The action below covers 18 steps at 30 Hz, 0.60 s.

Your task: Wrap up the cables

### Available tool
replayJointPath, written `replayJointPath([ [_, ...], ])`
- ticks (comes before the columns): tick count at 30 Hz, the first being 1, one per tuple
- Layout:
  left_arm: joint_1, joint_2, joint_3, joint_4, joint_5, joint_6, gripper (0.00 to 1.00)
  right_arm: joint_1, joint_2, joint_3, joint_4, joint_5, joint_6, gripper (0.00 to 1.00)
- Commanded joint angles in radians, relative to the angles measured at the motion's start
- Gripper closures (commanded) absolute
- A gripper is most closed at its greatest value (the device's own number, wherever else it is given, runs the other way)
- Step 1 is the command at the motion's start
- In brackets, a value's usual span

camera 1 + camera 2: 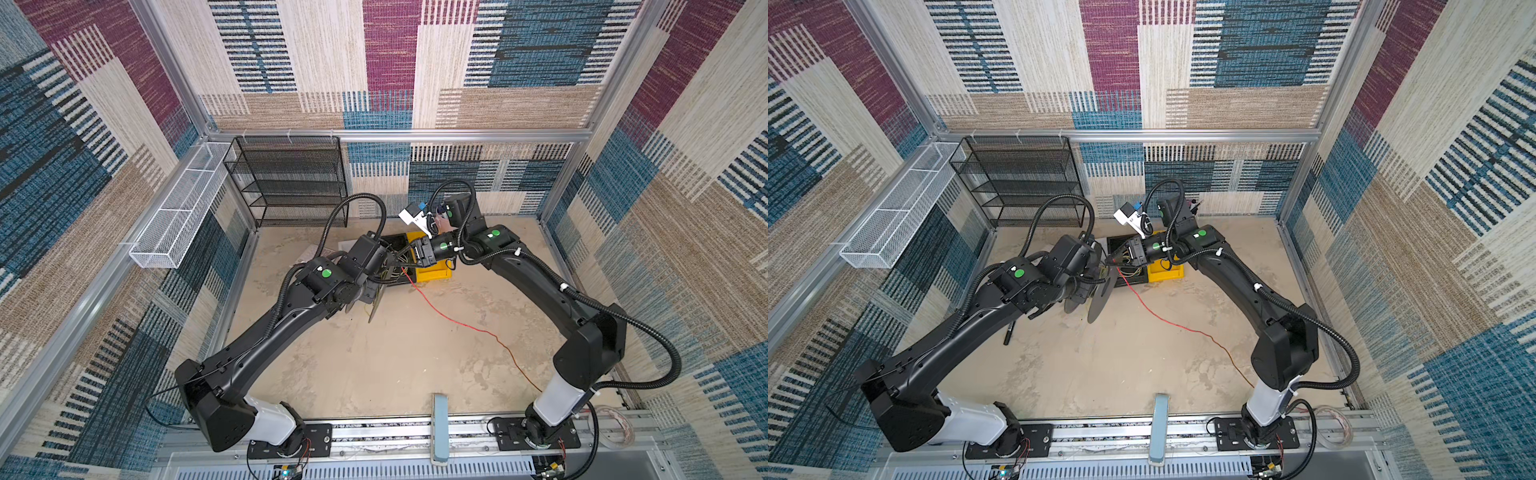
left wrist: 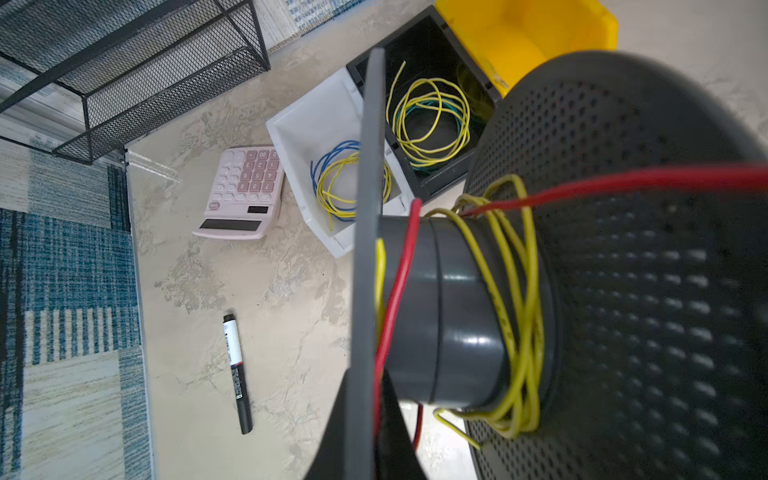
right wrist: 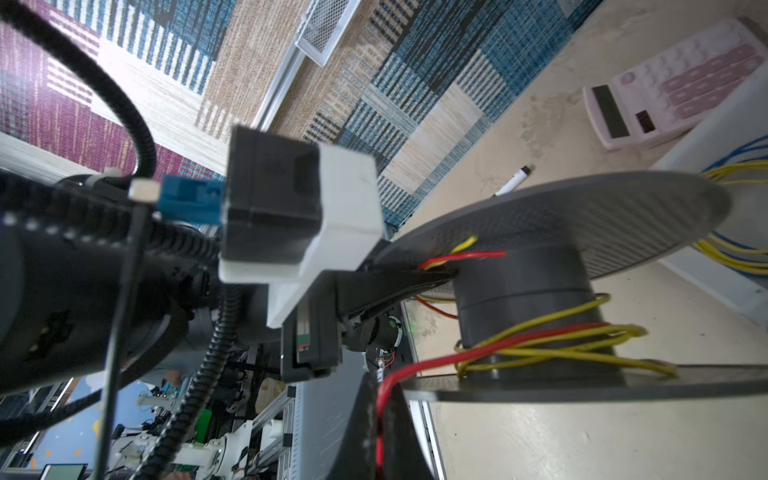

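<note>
The cables: one red wire. It takes a turn round the hub of the spool beside the thin flange, and a taut stretch crosses the perforated flange. From the spool it trails over the table towards the right arm's base, where its end passes out of sight behind the arm.
Left gripper: clamped on the thin flange's rim. In the left wrist view the fingers show up to their tips, their bases cut off by the frame edge.
Right gripper: pinched tight on the cables, with the wire running out between blurred fingers that the frame edge cuts. In both top views its tips seem to sit over the black bin, lost against the dark.
Yellow wire: loose turns on the hub against the perforated flange, with one stray end poking out.
Spool in both top views: edge-on, so only the flanges show and the hub is hidden.
Black bin: holds the yellow-green coil; one corner lies behind the perforated flange.
White bin: holds the blue-and-yellow coil, partly crossed by the thin flange.
Yellow bin: cut off by the frame and the flange, and what shows of its inside looks empty.
Calculator: pink, just beside the white bin.
Marker: lies on the table, apart from the calculator.
</note>
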Motion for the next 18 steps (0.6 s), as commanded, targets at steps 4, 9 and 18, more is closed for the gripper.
replayJointPath([
  [4, 0.024, 0.035, 0.047, 0.022, -0.052, -0.172, 1.0, 0.043, -0.118, -0.133, 0.251, -0.109, 0.138, 0.92],
  [9, 0.041, 0.09, 0.136, 0.066, -0.027, -0.209, 1.0, 0.11, -0.172, -0.249, 0.316, -0.066, 0.16, 0.88],
  [18, 0.078, 0.107, 0.195, 0.09, 0.003, -0.233, 1.0, 0.166, -0.292, -0.432, 0.361, 0.039, 0.157, 0.63],
])
